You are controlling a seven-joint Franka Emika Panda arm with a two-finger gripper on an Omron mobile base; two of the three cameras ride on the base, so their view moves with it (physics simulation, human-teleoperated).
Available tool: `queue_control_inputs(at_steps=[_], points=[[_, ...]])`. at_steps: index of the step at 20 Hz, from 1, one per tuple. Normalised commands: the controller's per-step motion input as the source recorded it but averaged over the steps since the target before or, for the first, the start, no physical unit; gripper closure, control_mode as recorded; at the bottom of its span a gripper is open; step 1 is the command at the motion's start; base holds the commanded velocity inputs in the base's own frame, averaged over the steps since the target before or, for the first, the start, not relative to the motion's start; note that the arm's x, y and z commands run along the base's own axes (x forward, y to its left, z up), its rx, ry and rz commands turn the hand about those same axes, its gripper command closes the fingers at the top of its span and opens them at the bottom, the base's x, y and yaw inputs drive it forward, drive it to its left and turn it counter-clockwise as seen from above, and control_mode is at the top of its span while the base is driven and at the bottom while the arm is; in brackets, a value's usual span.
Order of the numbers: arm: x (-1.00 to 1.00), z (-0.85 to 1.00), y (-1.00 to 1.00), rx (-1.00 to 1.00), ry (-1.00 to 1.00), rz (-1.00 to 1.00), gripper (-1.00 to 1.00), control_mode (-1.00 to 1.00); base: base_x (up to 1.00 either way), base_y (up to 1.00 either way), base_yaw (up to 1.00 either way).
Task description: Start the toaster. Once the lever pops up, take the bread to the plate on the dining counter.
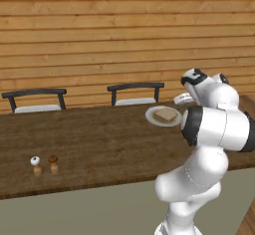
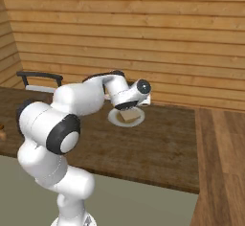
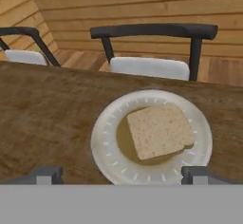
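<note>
The bread (image 3: 160, 131) lies flat on the plate (image 3: 108, 148), a square tan slice with a darker crust, sitting slightly toward the plate's right side in the hand view and inside its rim. The plate rests on the dark wood-grain table (image 3: 47, 109), near the far edge where two black-framed chairs (image 3: 153, 52) with pale seats stand behind it. In the left base view the plate (image 1: 152, 115) appears just left of the arm's wrist, with the bread (image 1: 167, 114) on it; in the right base view the plate (image 2: 115, 119) sits directly below the hand, with the slice (image 2: 130, 117) partly showing under it.

The gripper (image 3: 122, 173) hangs above the plate with its jaws spread wide. The two dark fingertips (image 3: 47, 173) stand on either side of the plate's near edge in the hand view, well apart from each other, and nothing sits between them. The bread is clear of both fingers, and the gripper holds nothing.

Farther left on the table in the left base view stand two small shakers (image 1: 45, 165), one with a white top and one with a brown top, close beside each other and well apart from the plate. A wall of horizontal wooden planks (image 1: 99, 30) runs behind the table
</note>
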Motion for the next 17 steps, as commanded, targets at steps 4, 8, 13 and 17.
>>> queue_control_inputs(at_steps=[4, 8, 13, 17], points=[[-1.00, 0.55, 0.26, -0.09, 0.00, -0.16, -1.00, -1.00, 0.00, 0.00, 0.00], [-1.00, 0.58, 0.23, -0.08, 0.02, -0.21, -1.00, -1.00, 0.00, 0.00, 0.00], [-0.96, 0.58, 0.13, 0.00, 0.16, -0.15, -1.00, -1.00, 0.00, 0.00, 0.00], [-1.00, 0.32, 0.07, 0.00, 0.07, -0.13, -1.00, -1.00, 0.00, 0.00, 0.00]])
